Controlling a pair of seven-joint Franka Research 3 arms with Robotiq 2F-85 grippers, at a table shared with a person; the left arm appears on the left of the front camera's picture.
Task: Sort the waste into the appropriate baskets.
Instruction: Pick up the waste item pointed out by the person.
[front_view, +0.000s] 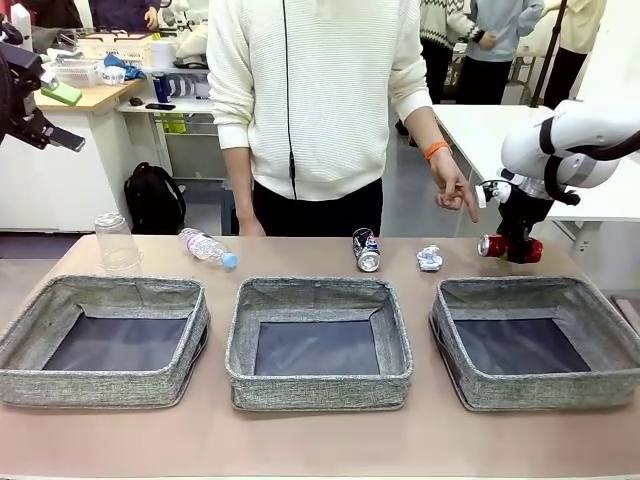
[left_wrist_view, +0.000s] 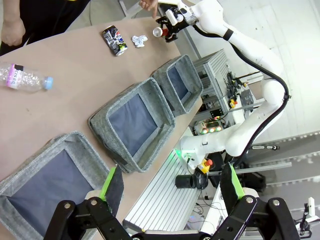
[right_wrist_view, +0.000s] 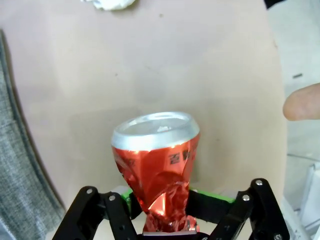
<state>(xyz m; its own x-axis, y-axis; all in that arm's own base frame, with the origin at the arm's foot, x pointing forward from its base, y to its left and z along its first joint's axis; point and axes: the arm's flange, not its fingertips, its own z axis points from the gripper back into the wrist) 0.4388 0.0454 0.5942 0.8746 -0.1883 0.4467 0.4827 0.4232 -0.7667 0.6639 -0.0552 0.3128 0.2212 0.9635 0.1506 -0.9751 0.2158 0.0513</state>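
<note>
right tool (right_wrist_view: 167, 204) clamped on crushed red can (right_wrist_view: 155, 150) at its waist; lift well clear of basket (front_view: 540, 392) rim before releasing.

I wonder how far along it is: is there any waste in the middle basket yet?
No, the middle basket shows just its bare dark bottom.

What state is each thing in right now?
Red can: crushed, pinched in right gripper.
Blue can: dented, lying free.
Paper ball: crumpled, lying free.
Bottle: capped, on its side.
Cup: upside down.
Left basket, middle basket, right basket: empty.
Left gripper: open, holding nothing.
</note>
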